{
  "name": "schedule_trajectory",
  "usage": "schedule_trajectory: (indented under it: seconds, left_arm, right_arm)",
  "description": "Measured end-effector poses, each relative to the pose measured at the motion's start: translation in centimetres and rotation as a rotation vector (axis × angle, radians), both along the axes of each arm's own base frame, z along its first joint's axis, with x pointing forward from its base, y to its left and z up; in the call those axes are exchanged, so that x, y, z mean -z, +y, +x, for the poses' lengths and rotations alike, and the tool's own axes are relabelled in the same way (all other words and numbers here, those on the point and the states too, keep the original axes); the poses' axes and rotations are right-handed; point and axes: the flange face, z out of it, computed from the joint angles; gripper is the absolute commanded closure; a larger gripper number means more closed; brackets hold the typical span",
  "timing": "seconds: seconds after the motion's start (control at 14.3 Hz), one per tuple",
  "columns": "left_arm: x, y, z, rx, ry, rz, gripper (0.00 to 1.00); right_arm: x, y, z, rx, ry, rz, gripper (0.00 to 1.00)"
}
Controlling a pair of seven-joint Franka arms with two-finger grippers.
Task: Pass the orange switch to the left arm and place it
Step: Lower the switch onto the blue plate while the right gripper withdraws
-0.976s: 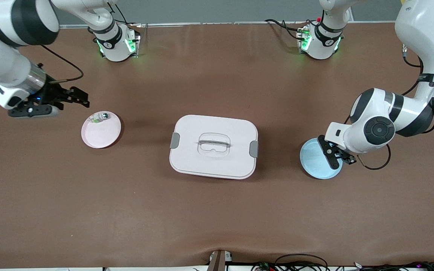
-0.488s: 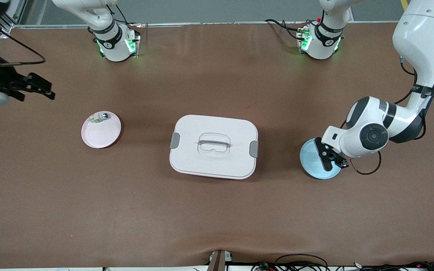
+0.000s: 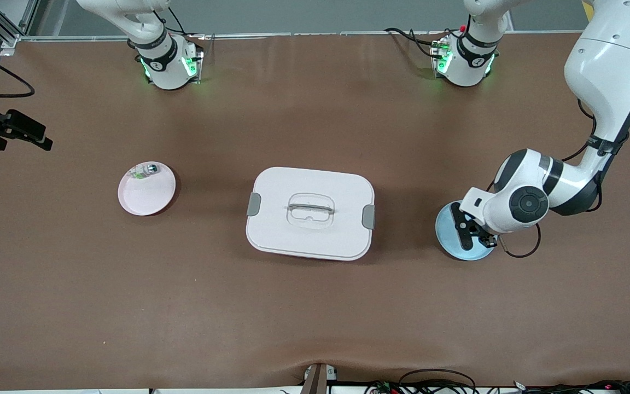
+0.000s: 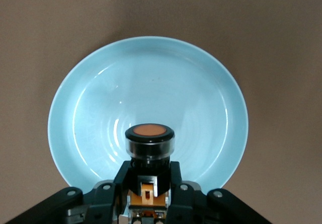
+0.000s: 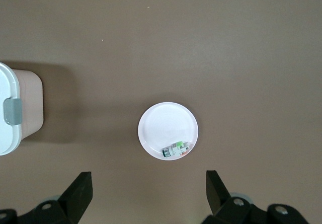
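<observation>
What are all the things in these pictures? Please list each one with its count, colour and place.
orange switch: one, black with orange cap, held by the left end effector over the blue plate.
blue plate: one, light blue, on the table toward the left arm's end, beside the box.
box: one, white with grey latches and a clear handle, lid on, mid-table between the two plates.
pink plate: one, pale pink, toward the right arm's end.
silver-and-green part: one, on the pink plate at its rim farther from the front camera.
table: one, brown.
left end effector: one, black, shut on the switch.
right end effector: one, black, open, raised over the table's edge at the right arm's end.
</observation>
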Motion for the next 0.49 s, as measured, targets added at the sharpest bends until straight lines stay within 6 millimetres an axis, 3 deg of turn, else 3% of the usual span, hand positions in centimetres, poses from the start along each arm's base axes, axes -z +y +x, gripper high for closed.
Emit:
schedule_trajectory:
  seconds: [0.49]
  left_arm:
    - [1.7, -0.5, 0.2, 0.039, -0.03, -0.015, 1.0]
  right_arm:
    - [1.6, 0.7, 1.0, -0.012, 0.028, 0.0, 0.0]
